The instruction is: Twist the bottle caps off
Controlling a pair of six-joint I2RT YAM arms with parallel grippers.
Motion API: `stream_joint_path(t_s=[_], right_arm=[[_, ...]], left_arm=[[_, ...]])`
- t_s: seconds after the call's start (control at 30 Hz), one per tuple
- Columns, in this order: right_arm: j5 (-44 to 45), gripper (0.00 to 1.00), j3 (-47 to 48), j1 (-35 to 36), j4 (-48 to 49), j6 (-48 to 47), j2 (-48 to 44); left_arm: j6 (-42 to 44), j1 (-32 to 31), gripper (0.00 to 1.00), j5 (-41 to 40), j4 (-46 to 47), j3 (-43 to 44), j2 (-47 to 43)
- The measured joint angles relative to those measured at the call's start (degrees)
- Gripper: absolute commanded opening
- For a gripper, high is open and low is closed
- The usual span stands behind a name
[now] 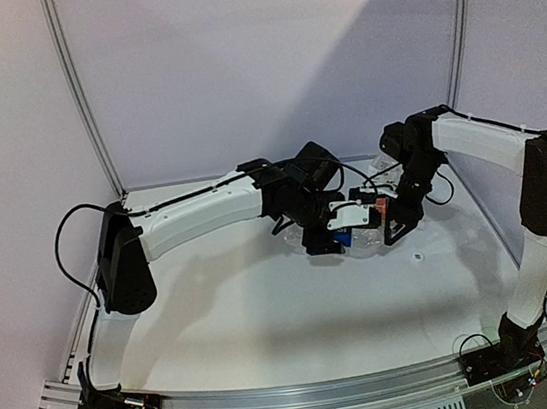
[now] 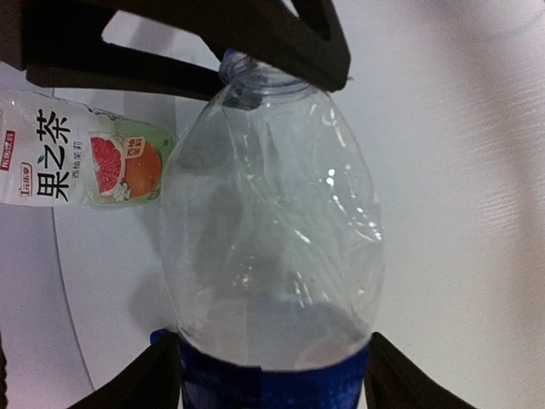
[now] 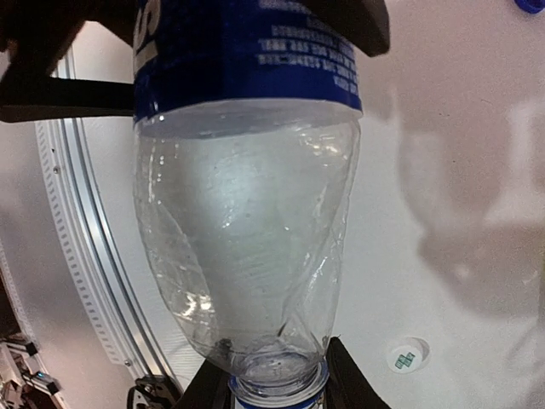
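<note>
The slim clear Pepsi bottle (image 2: pixel 272 213) with its blue label (image 3: pixel 247 60) hangs level between both grippers above the table's middle (image 1: pixel 349 238). My left gripper (image 2: pixel 272 375) is closing on the labelled body (image 1: pixel 323 238). My right gripper (image 3: pixel 277 379) is shut on the neck end (image 1: pixel 390 227), where a blue ring (image 3: pixel 277 394) shows. The blue cap itself is mostly hidden by the fingers (image 2: pixel 281 43). The wider bottle with the green-white-orange label (image 2: pixel 85 162) lies on the table behind. A small white cap (image 3: pixel 407 356) lies loose on the table (image 1: pixel 419 257).
White walls stand close behind and on both sides. A metal rail (image 1: pixel 308 391) runs along the near edge. A small blue thing (image 3: pixel 530 4) is cut off by the edge of the right wrist view; I cannot tell what it is.
</note>
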Motion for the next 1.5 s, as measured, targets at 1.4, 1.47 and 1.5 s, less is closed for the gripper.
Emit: stream_joint_path(t_s=[1.4,1.47,1.5], right_arm=[[-3.65,0.99,1.22,-18.75,-0.83,13.38,-14.95],[-2.58,0.99,0.55,-18.75,-0.87,13.81,-15.74],[-2.19,0.99,0.26,-18.75,-0.9,14.03,-15.89]], left_arm=[[-37.22,1.81,0.55,13.0,105.96,-45.72,-5.2],[-39.1,1.55,0.56,12.13,109.83,-45.35,-2.54],[-40.06,1.46,0.57,11.89,111.58,-45.31,-1.29]])
